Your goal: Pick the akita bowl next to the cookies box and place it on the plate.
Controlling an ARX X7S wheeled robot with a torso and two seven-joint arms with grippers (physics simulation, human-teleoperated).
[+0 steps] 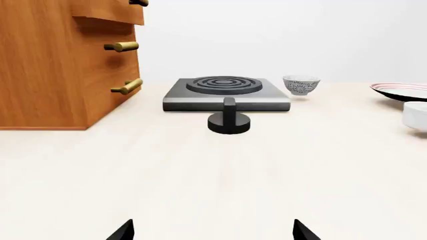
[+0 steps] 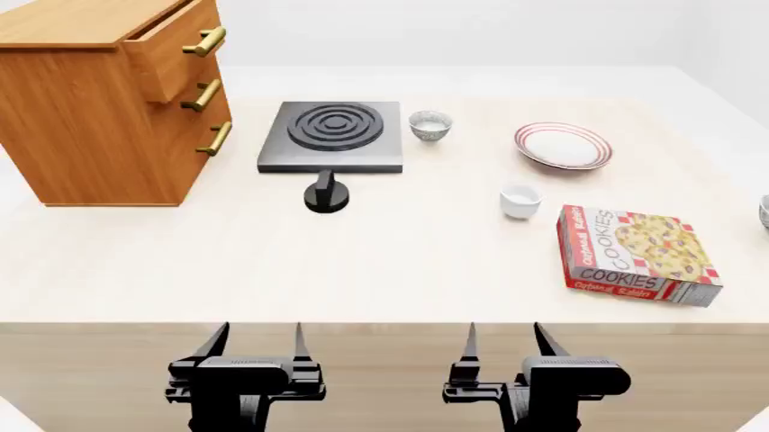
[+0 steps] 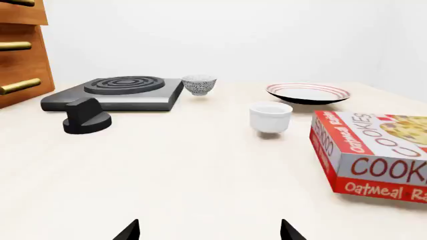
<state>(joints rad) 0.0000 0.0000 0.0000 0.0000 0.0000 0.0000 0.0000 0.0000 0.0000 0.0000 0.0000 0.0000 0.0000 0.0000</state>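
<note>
Tool on my right (image 2: 502, 346) sits open, empty; I'd reach past the cookies box (image 2: 633, 255) for the akita bowl (image 2: 764, 212) at the desk's edge.

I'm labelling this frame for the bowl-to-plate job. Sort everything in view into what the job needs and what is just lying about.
Belongs to the job:
- akita bowl, cut off at the head view's right edge, near the cookies box
- cookies box
- plate

Just lying about:
- twin bowl beside the stove
- white cup
- stove
- black knob
- wooden cabinet
</note>
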